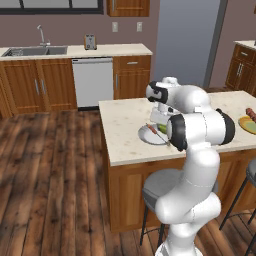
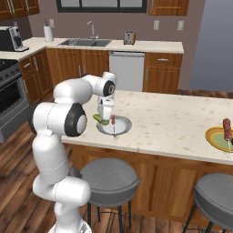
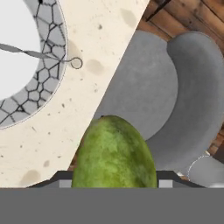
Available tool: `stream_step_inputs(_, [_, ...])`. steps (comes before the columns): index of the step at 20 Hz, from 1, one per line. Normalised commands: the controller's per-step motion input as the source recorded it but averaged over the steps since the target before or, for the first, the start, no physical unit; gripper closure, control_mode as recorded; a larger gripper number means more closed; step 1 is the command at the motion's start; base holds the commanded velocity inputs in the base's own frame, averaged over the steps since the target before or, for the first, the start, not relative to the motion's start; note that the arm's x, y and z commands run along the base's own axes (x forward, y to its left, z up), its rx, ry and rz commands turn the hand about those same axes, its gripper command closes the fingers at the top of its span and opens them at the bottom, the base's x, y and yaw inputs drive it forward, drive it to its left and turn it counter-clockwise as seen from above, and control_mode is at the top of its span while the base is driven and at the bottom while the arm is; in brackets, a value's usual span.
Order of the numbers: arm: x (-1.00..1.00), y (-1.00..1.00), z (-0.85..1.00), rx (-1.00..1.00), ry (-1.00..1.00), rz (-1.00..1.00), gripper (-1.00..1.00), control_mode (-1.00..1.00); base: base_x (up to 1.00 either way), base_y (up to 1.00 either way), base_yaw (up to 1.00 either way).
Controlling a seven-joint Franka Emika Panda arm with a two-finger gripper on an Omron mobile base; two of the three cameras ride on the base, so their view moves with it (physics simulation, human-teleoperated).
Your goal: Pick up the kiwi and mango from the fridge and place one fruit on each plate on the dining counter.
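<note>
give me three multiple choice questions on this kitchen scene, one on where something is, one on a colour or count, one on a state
1. Where is the gripper?
A. at the edge of the pale grey plate on the dining counter
B. over the sink
C. at the yellow plate

2. What colour is the rim of the plate at the counter's far right end?
A. red
B. yellow
C. black

3. What state is the mango in?
A. lying on the floor
B. resting in the middle of the grey plate
C. held between the gripper's fingers

Answers:
1 A, the right base view shows the hand lowered at the grey plate's near edge.
2 B, a yellow rim rings the plate's green centre.
3 C, the hand view shows the green fruit between the fingertips, over the counter's edge.
</note>
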Motion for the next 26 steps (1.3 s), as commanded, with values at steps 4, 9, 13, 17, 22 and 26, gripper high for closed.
stream_step_inputs(4, [0.24,0.00,-0.18,0.00,-0.06,0.00,1.00,-1.00,0.00,0.00,0.00])
stream_step_inputs(9, [0.22,0.00,-0.24,-0.01,-0.15,0.00,1.00,-1.00,0.00,0.00,0.00])
stream_step_inputs(13, [0.09,0.00,-0.17,-0.05,-0.33,0.00,1.00,-1.00,0.00,0.00,0.00])
stream_step_inputs(17, [0.15,0.00,-0.19,-0.02,-0.16,0.00,1.00,-1.00,0.00,0.00,0.00])
stream_step_inputs(22, [0.30,0.00,-0.27,0.00,0.00,0.00,1.00,-1.00,0.00,0.00,0.00])
stream_step_inputs(26, [0.31,-0.04,-0.26,0.00,0.00,0.00,1.00,-1.00,0.00,0.00,0.00])
